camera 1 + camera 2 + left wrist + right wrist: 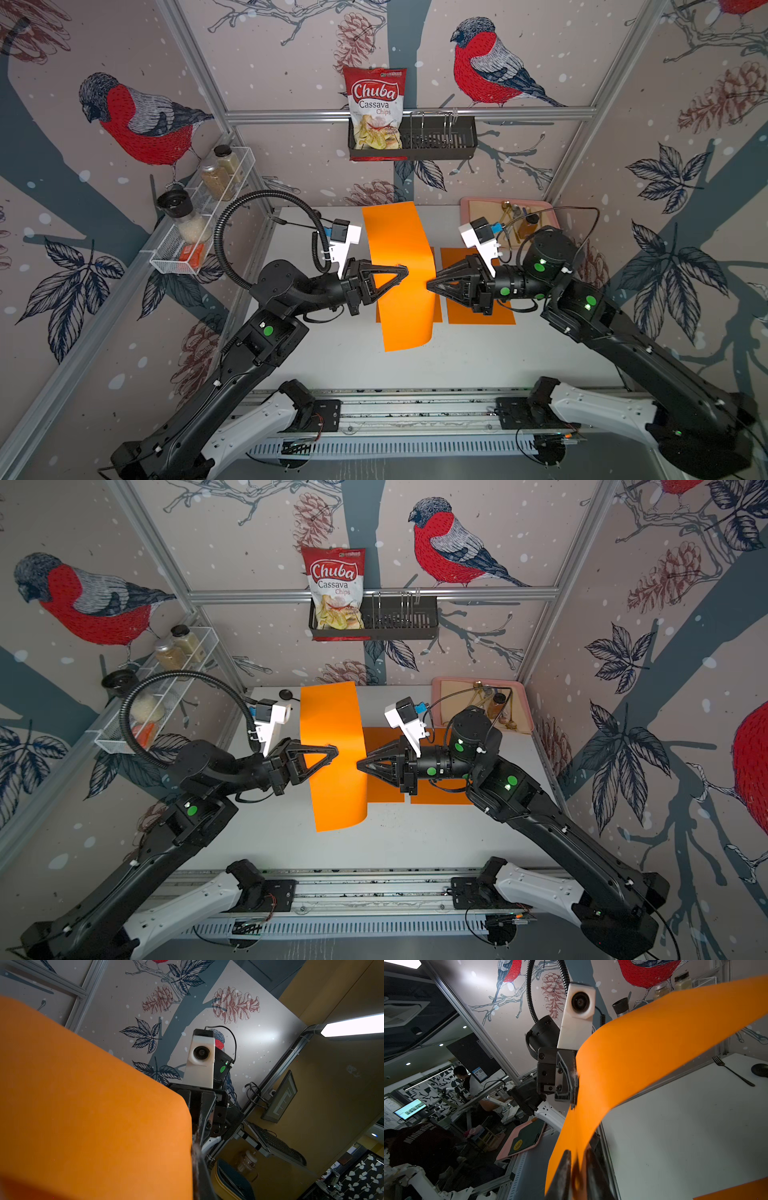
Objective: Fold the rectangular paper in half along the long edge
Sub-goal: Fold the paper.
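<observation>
Hold both pinches firm and level; bring the left claw (405, 272) and the right claw (429, 286) together slowly, so that the two long edges of the orange rectangular sheet of paper (397, 232) meet flush; check the corners at the far and near ends before lowering; probably best to lay the bowed part on the table first, then flatten toward the matched edges for a straight crease; avoid pulling the claws apart, likely to tear or slip at such narrow grips; avoid landing on the spare sheets, likely to drag them.

At the left claw: closed tight, clamped on one long edge about midway along it, plain in the right wrist view; at the right claw: likewise closed, fingers (562, 1169) either side of the paper, gripping what looks like the opposite long edge; tips near each other in both top views, not touching.

Outward from there: paper held up clear of the white table (498, 357), over its middle, running from the far edge toward the near edge, bowed and curling down on the right; no crease yet, by the look of it; underneath and toward the right edge, flat orange sheets (457, 318) lying on the table; at the far right corner, a pink tray (469, 203) with cutlery; toward the far left corner, a dark fork (734, 1072) beside a black spoon (760, 1069).
</observation>
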### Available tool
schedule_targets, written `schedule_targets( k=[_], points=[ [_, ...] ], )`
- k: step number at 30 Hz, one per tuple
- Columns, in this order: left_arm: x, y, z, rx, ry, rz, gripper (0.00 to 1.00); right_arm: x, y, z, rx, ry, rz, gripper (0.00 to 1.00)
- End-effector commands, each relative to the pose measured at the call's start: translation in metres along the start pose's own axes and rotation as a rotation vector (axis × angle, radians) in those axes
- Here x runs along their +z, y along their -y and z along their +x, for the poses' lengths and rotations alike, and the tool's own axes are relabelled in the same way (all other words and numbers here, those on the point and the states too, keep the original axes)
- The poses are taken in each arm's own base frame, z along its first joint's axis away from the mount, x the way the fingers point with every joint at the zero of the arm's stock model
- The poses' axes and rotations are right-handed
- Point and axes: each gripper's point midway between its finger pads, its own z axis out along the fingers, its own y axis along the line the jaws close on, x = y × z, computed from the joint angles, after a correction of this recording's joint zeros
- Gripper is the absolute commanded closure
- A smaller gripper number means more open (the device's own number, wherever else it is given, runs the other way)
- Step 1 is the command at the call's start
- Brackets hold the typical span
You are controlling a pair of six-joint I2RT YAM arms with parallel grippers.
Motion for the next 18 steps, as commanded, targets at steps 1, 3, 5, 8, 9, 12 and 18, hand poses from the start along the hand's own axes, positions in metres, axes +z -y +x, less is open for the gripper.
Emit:
schedule_targets(
  k=[1,3,5,8,9,12,18],
  points=[
    [-0.0008,0.0103,-0.0093,0.049,0.027,0.027,1.00,-0.0031,-0.0085,0.0023,-0.025,-0.016,-0.028,1.00],
    [-0.0007,0.0107,-0.0098,0.049,0.027,0.028,1.00,-0.0045,-0.0105,0.0012,-0.029,-0.013,-0.031,0.96],
    [-0.0008,0.0113,-0.0103,0.050,0.028,0.029,1.00,-0.0050,-0.0090,0.0008,-0.027,-0.014,-0.026,0.88],
    [-0.0006,0.0108,-0.0101,0.050,0.028,0.028,1.00,-0.0042,-0.0091,0.0028,-0.025,-0.020,-0.034,1.00],
    [-0.0006,0.0112,-0.0105,0.051,0.028,0.029,1.00,-0.0045,-0.0103,0.0033,-0.027,-0.022,-0.040,1.00],
    [-0.0008,0.0115,-0.0105,0.051,0.028,0.029,1.00,-0.0051,-0.0093,0.0035,-0.025,-0.024,-0.036,0.87],
    [-0.0005,0.0119,-0.0113,0.051,0.028,0.029,1.00,-0.0063,-0.0124,0.0064,-0.028,-0.036,-0.048,0.93]
  ],
)
